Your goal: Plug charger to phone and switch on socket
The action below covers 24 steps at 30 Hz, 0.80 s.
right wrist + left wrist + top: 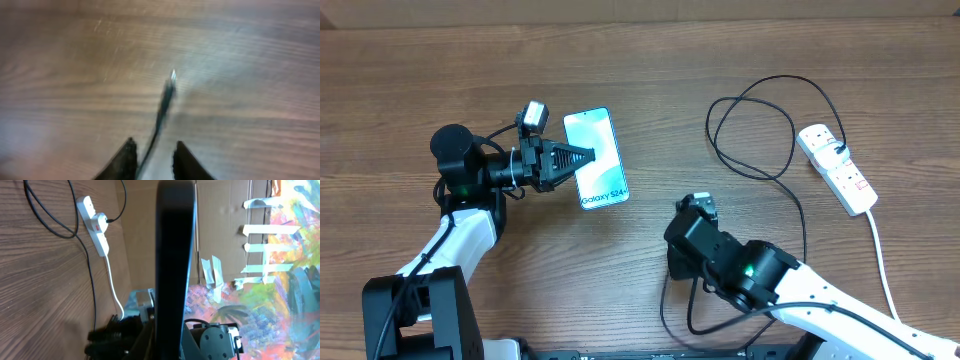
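Observation:
The phone (pixel 600 160), with its light screen reading "Galaxy S24", is held by its left edge in my left gripper (pixel 584 157), which is shut on it. In the left wrist view the phone (pixel 175 255) shows edge-on as a dark upright bar. The charger (pixel 756 132) loops in black across the table from the socket (pixel 837 168). Its connector tip (pixel 173 76) lies on the wood ahead of my right gripper (pixel 155 146). That gripper is open and low over the table, and the thin cable runs loose between its fingers (pixel 129 152). My right arm (pixel 740 265) hides those fingers from above.
The socket's thick white cord (pixel 880 255) runs down the right side toward the table's front edge. The socket (pixel 94 224) also shows in the left wrist view, with a cardboard wall (pixel 220 210) and a colourful sheet (pixel 285 280) behind it.

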Available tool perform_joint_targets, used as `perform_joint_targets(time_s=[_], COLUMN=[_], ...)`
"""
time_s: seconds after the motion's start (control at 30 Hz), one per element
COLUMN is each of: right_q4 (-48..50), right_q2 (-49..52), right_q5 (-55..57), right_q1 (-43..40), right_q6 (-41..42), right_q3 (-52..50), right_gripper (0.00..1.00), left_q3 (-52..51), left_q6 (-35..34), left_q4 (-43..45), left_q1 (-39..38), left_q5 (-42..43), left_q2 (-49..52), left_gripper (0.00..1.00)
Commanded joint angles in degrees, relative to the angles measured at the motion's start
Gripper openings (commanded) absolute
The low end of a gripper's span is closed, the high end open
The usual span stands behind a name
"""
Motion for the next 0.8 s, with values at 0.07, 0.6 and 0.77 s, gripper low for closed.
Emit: perform_joint_targets(time_s=[0.07,0.6,0.77], right_q4=[2.0,13.4,16.5], right_q2=[6.3,14.0,19.3], right_q5=[4.2,2.2,3.4], right_q1=[-0.1,-0.1,-0.3], right_q6=[1.6,1.4,5.5], right_q3=[-0.1,-0.1,-0.1], right_gripper=[0.49,0.72,0.6], left_q3=[1.4,1.4,1.4], left_q6=[-0.3,-0.3,-0.3], left_q4=[0.5,0.5,0.5], left_q1=[0.3,0.3,0.3], left_q5=[-0.3,-0.7,-0.3], left_q2=[0.2,0.2,0.2], left_gripper=[0.04,0.04,0.04])
